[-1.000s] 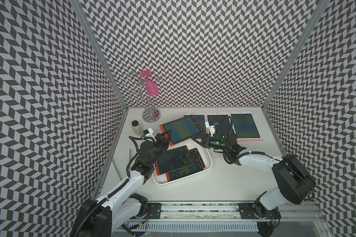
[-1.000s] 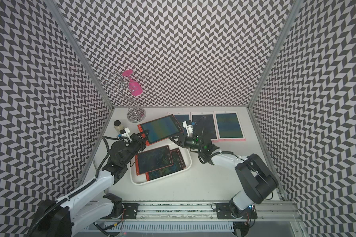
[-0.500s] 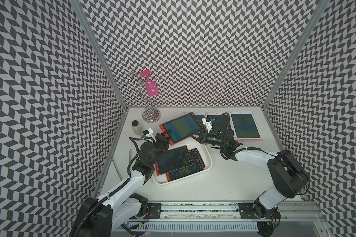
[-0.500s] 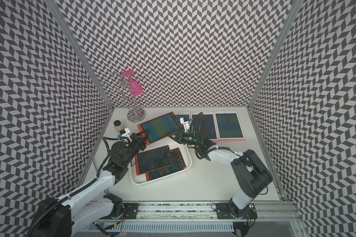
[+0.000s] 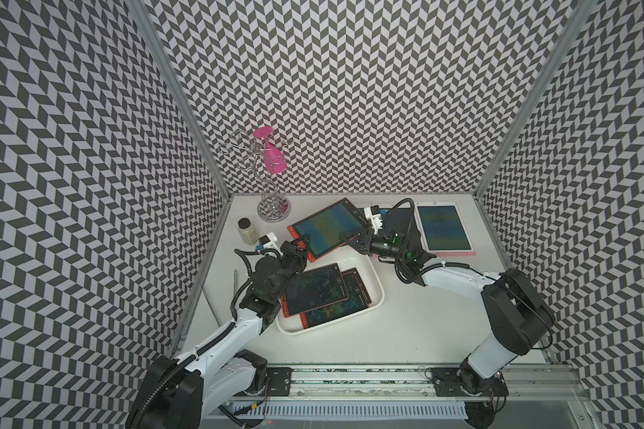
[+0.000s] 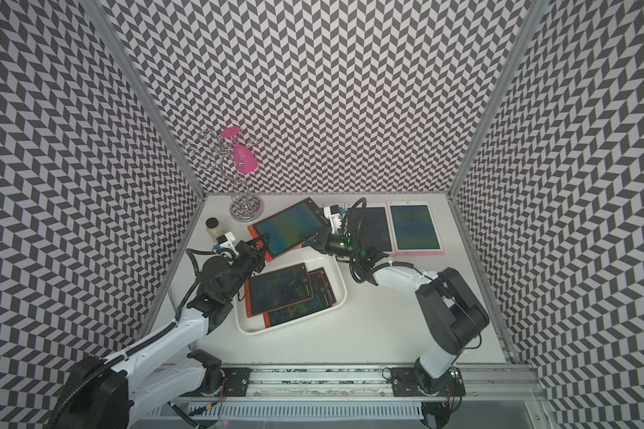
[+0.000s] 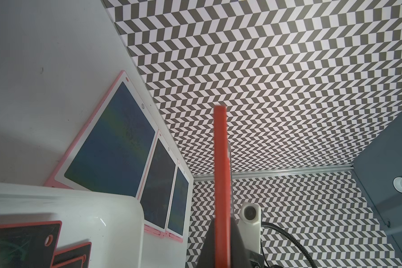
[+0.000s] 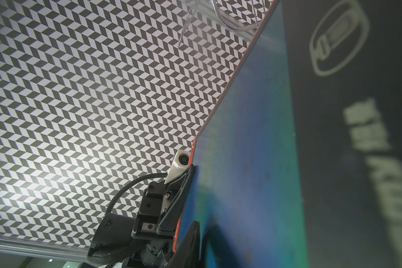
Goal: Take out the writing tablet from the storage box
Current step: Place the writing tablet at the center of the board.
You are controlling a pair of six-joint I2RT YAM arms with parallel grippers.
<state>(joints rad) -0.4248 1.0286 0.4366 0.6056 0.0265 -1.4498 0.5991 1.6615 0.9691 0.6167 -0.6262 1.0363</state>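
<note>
An orange-framed writing tablet (image 5: 328,230) (image 6: 287,230) hangs tilted above the table behind the storage box (image 5: 378,288) (image 6: 341,286), a shallow white tray. My left gripper (image 5: 300,244) (image 6: 260,245) (image 7: 222,232) is shut on the tablet's left corner, and the tablet's orange edge (image 7: 221,174) runs straight out from between its jaws. My right gripper (image 5: 352,237) (image 6: 309,237) straddles the opposite edge. One of its fingers (image 8: 192,241) stands just off the screen (image 8: 253,162), the other is hidden behind the tablet. Three more orange tablets (image 5: 313,288) (image 5: 350,297) lie stacked in the box.
Pink-framed tablets (image 5: 443,228) (image 7: 112,143) lie side by side at the back right, one partly under my right arm. A small jar (image 5: 248,230) and a wire stand (image 5: 273,210) holding a pink glass (image 5: 274,161) stand at the back left. Patterned walls close three sides.
My right gripper has moved left onto the raised tablet's right edge and its jaws have narrowed around it. The left gripper still holds the tablet in much the same place.
</note>
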